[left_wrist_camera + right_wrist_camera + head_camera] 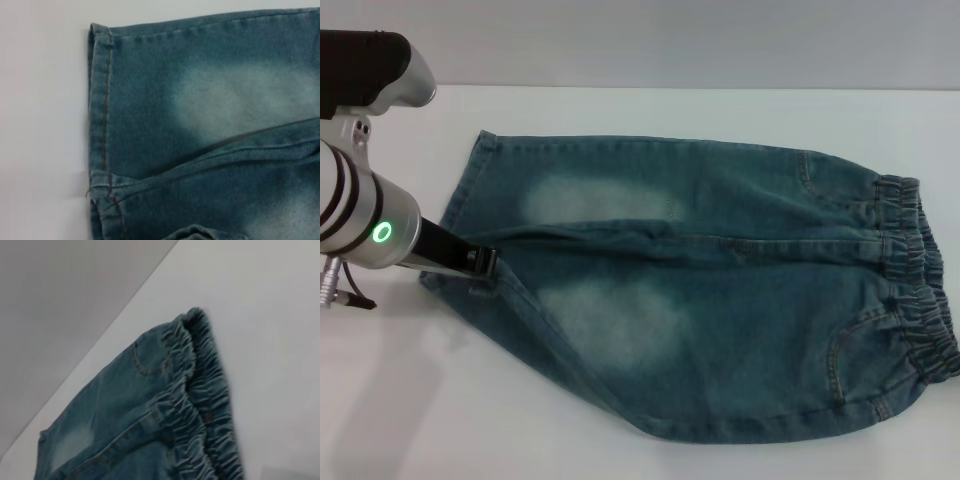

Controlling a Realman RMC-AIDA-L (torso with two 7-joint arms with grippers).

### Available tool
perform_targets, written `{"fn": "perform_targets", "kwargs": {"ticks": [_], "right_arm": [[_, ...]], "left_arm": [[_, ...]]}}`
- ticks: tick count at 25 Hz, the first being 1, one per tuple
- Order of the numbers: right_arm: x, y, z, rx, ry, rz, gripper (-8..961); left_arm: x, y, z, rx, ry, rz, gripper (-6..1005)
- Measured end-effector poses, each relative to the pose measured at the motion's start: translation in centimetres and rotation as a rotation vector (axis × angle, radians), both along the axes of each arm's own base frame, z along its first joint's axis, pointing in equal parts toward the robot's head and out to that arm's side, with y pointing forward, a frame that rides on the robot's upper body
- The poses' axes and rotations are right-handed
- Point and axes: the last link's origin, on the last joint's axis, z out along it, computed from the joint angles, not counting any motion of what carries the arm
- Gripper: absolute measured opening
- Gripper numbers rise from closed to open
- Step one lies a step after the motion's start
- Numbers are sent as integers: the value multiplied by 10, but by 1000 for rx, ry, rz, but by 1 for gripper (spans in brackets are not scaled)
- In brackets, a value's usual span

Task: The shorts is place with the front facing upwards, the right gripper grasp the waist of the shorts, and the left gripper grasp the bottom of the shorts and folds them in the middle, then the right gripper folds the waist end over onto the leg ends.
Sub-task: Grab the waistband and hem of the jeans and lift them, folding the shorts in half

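On a plain white table, denim shorts spread flat, left end effector at the leg hems, grip state unclear.

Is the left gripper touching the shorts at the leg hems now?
Touching. In the head view the left gripper lies against the denim at the bottom of the shorts, with no gap visible between its black tip and the shorts.

The left arm reaches in from the left, green ring lit, wrist angled down. The left gripper sits low, its black fingers apparently closed together.
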Motion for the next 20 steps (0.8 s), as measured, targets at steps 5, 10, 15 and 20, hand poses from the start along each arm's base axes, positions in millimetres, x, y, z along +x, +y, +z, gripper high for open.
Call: {"fn": "perform_targets", "kwargs": {"ticks": [5,10,15,20], "right_arm": [[-3,5,-6,-19,11,15,604],[-4,7,-10,-27,23,19,665],[-4,9,-15,-38,25,16,671],[-9,14,-23,-63,34,39,670]], "left_arm": [[0,0,0,-1,1,1,59],[2,1,0,-1,1,-4,60],[3,2,0,-2,1,-7,60],[2,2,0,-2,2,-7,61]]}}
